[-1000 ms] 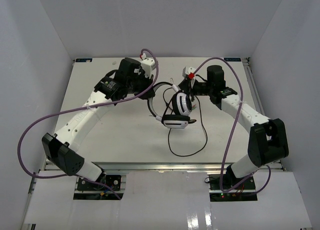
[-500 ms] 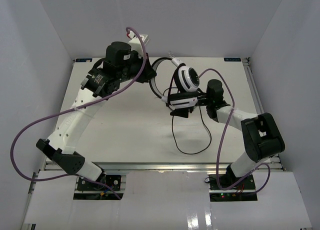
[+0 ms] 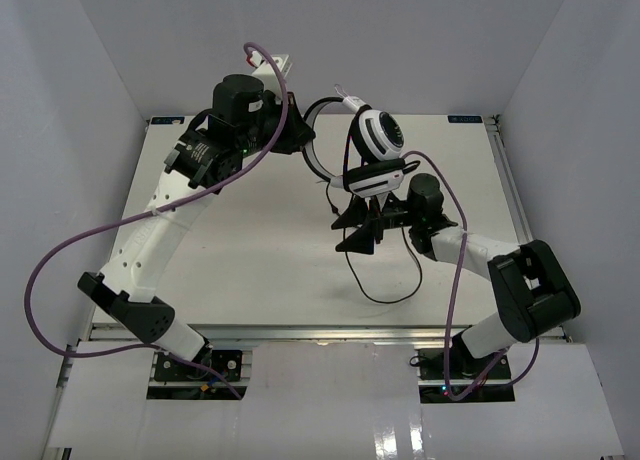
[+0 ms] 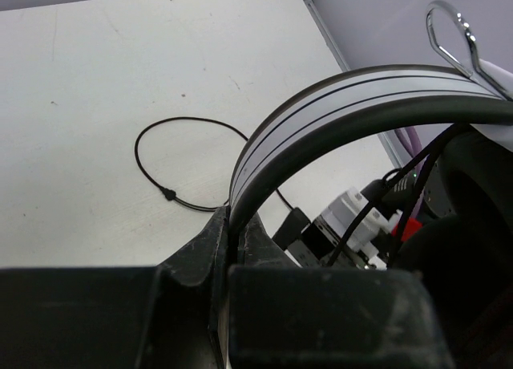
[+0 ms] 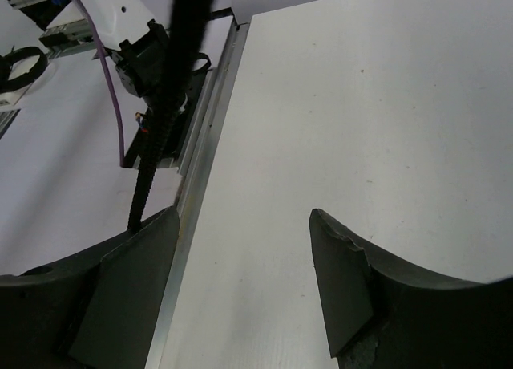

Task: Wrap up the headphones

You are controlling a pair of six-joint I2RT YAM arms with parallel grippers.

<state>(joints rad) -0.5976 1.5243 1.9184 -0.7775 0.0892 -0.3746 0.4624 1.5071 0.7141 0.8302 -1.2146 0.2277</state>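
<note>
The headphones (image 3: 380, 136) hang in the air over the middle back of the table. My left gripper (image 3: 297, 140) is raised and shut on the curved white-and-black headband (image 4: 321, 104); its jaws (image 4: 232, 229) pinch the band's middle. A black ear cup (image 4: 469, 249) fills the right of the left wrist view. The thin dark cord (image 3: 385, 280) drops from the cups and loops on the table (image 4: 160, 136). My right gripper (image 3: 352, 232) is below the headphones, open and empty; its fingers (image 5: 345, 297) stand wide apart over bare table.
The white table (image 3: 230, 240) has metal rails at its front edge (image 3: 300, 330) and side (image 5: 200, 168). Purple robot cables (image 3: 60, 270) arc beside both arms. White walls enclose the sides and back. A dark ribbed strand (image 5: 156, 144) hangs at the left of the right wrist view.
My left arm has lifted the headphones off the table and up toward the back. My right gripper has swung toward the front, and now sits open beneath the cups.
</note>
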